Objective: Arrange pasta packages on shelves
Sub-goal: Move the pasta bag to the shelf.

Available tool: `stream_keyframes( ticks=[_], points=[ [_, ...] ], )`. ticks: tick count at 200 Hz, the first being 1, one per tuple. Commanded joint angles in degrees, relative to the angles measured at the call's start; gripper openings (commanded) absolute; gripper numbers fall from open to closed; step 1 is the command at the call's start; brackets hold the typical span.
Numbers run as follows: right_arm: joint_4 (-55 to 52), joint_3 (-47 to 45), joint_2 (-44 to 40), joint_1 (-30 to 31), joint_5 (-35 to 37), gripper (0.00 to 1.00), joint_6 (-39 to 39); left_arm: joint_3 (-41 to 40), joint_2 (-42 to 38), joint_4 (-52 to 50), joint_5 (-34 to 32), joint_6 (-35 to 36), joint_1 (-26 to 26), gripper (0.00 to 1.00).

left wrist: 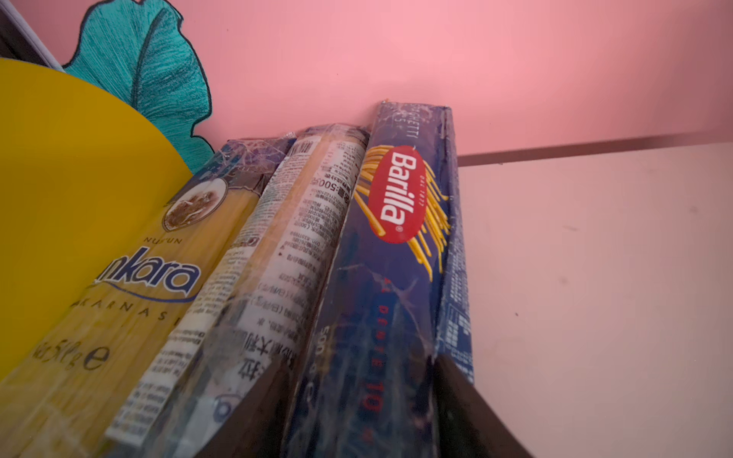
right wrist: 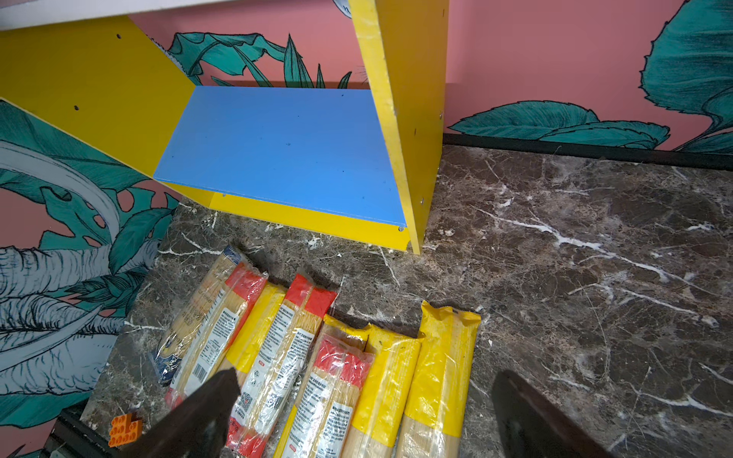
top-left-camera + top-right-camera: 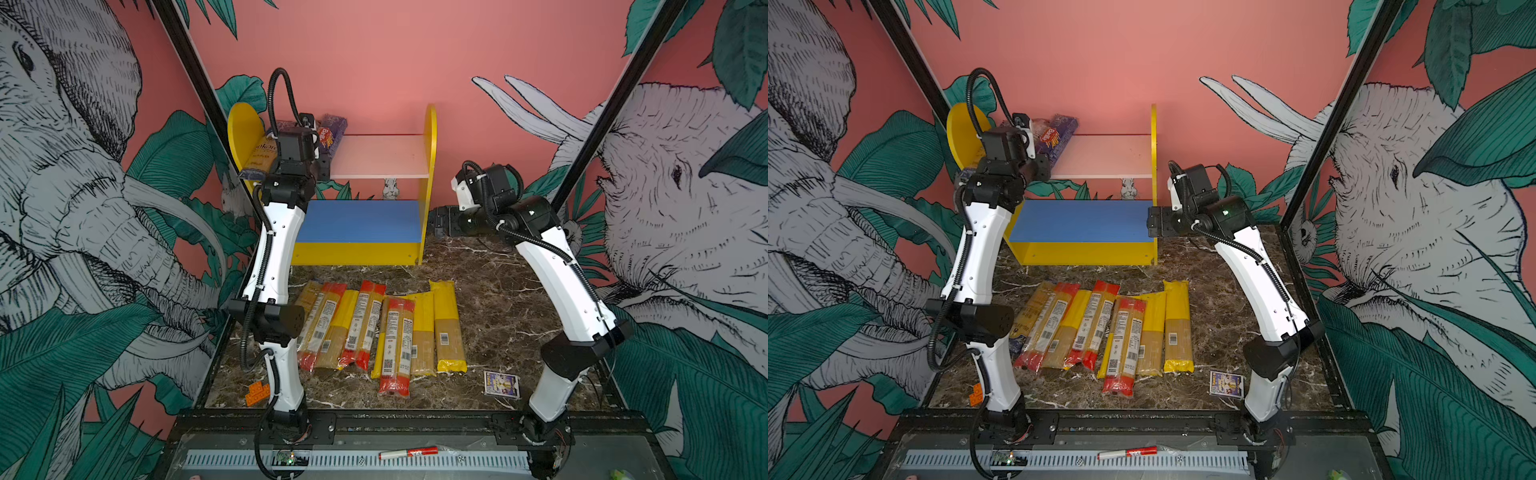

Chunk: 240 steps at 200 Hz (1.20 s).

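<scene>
Pasta packet point(image 1: 396, 277), long dark-blue Barilla plastic: lies left on pale pink upper shelf board point(image 1: 595, 277), long axis near-to-far, near end between left gripper's point(image 1: 359, 363) fingers, pinched or merely flanked cannot tell.

Robot lab booth, jungle-mural walls point(image 3: 62, 208), marble tabletop point(image 3: 498, 291)

Even, fairly bright light fills both top views, their edges bowed; the pasta packages point(image 2: 301, 357) cast short soft shadows toward the shelves point(image 2: 416, 119) and glint faintly; the left wrist view blurs close up (nearest print smears).
</scene>
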Motion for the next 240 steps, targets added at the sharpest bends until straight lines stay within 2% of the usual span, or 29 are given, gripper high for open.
stream_keyframes(
  ticks=[1,103,121,152,173,207,240],
  points=[
    [1.5,-0.5,-2.0,-0.2,0.5,0.99,0.4,-2.9,-4.3,-3.6,-0.9,-1.1,-0.7,0.52],
    [3.1,-5.9,-6.7,-0.2,0.3,0.99,0.8,-6.8,-6.9,-5.3,-8.4,0.2,-0.8,0.49],
    [3.5,-6.9,-7.5,-0.2,0.5,0.99,1.3,-7.1,-7.6,-5.3,-8.1,0.4,-0.7,0.6],
    [3.3,-7.4,-8.3,0.1,0.7,0.99,1.3,-7.9,-9.7,-4.2,-6.9,0.4,-0.8,0.86],
    [3.2,-7.4,-8.5,0.4,1.3,0.99,0.9,-9.9,-12.3,-2.1,-5.5,0.6,-0.7,0.99],
    [3.2,-7.5,-8.9,0.8,2.1,0.99,0.6,-9.9,-15.9,-0.3,-2.9,0.6,-0.8,1.0],
    [3.1,-7.1,-8.9,1.6,2.4,0.99,0.0,-10.3,-20.4,-0.7,-3.2,1.1,-0.8,0.99]
  ],
)
